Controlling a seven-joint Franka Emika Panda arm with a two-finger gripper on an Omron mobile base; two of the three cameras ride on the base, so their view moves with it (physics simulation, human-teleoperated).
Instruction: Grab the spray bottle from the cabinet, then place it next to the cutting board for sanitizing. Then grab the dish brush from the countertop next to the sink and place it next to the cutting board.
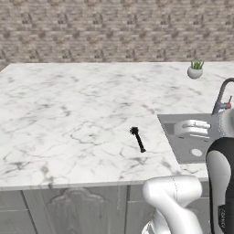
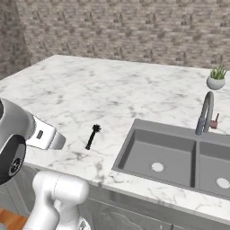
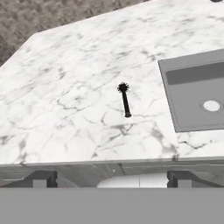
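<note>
From the left base view, the dish brush [image 1: 137, 139] lies flat on the white marble bench [image 1: 68, 105], handle pointing toward the front edge and bristle head away from it. It sits just left of the sink [image 1: 192, 137], apart from the rim, with bare marble all round it. That lie suits a grasp from above across the thin handle. A small potted plant [image 1: 195, 69] stands far back near the brick wall [image 1: 114, 27], well clear of any reach. The faucet [image 1: 222, 96] rises at the right, beyond the near basin.

From the right base view, the brush [image 2: 92, 136] rests between the bench's front edge and the sink's [image 2: 170, 157] left rim, nearer the rim than the far corner of the slab. The widest open room runs left and back across the marble; the sink drop on the right and the front lip are the two edges to mind when lifting it away. The faucet [image 2: 204, 114] and plant [image 2: 216, 79] are well apart from it.

In the hand view, the tool [image 3: 111, 179] looks down over the front edge at the brush [image 3: 125, 99], which lies nearly in line with it. Its two finger tips [image 3: 43, 178] stand at the far sides of the view, spread as wide as they go, with nothing between them. My judgement: the brush pickup is the step in hand, and the approach has yet to close the gap.
</note>
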